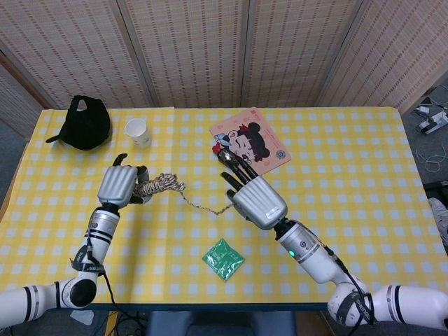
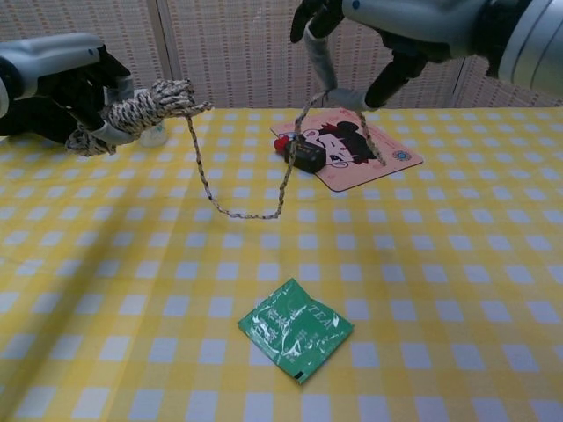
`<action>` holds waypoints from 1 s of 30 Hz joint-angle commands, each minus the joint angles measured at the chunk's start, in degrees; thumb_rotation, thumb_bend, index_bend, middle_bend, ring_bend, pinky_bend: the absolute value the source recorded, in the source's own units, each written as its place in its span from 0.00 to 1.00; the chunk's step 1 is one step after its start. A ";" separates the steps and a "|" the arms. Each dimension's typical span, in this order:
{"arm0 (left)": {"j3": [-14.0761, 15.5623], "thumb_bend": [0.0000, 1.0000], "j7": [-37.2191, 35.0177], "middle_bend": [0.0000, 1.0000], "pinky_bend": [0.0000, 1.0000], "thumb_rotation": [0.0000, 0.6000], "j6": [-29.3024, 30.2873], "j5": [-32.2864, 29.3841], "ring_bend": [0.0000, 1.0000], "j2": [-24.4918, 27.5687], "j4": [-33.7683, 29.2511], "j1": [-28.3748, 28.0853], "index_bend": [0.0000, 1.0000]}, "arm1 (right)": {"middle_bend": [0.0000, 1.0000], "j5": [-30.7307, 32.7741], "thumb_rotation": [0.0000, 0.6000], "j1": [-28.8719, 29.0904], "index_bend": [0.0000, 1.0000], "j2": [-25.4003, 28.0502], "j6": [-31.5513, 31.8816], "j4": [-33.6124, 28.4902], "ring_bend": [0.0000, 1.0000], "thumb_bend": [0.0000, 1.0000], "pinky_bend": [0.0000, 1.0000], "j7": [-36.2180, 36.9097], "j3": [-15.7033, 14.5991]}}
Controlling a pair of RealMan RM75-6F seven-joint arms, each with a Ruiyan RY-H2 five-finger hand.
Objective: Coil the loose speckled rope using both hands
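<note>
1. Head view: the left hand [image 1: 117, 185], at about 9 o'clock from the desk's middle, holds a wound bundle of the speckled rope [image 1: 158, 185] with its fingers curled around it.
2. Head view: a loose strand runs from the bundle toward 4 o'clock to the right hand [image 1: 257, 199], which sits near the desk's [image 1: 364, 210] centre with fingers extended toward 11 o'clock; from here I cannot tell how it holds the strand.
3. Head view: a green packet [image 1: 223, 259] lies at 6 o'clock, a cartoon mat [image 1: 253, 145] with a small dark device [image 1: 227, 158] at 12 o'clock, a paper cup [image 1: 138, 131] and black cap [image 1: 85, 122] at 10 o'clock.
4. Chest view: the left hand [image 2: 75, 88] grips the bundle [image 2: 149, 105] raised above the desk [image 2: 457, 264].
5. Chest view: the right hand [image 2: 387, 31], at 1 o'clock, pinches the strand, which hangs in a slack loop down to the cloth, its short free end dangling over the mat [image 2: 369, 154].
</note>
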 commanded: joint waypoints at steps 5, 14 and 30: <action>-1.50 0.24 4.19 0.78 0.09 1.00 3.79 -2.97 0.55 -5.15 -0.32 -3.44 0.74 | 0.21 5.46 1.00 6.60 0.63 -4.54 -1.90 1.90 0.00 0.51 0.00 -4.53 3.99; -1.84 0.24 4.47 0.78 0.09 1.00 5.52 -2.45 0.55 -8.98 0.18 -5.39 0.74 | 0.21 11.12 1.00 12.13 0.63 -8.42 -1.35 7.55 0.00 0.51 0.00 -7.31 6.64; -0.58 0.24 -6.54 0.78 0.09 1.00 6.15 9.35 0.54 -11.62 0.78 -3.92 0.74 | 0.21 16.80 1.00 15.01 0.63 -9.83 0.09 14.87 0.00 0.51 0.00 -5.10 5.97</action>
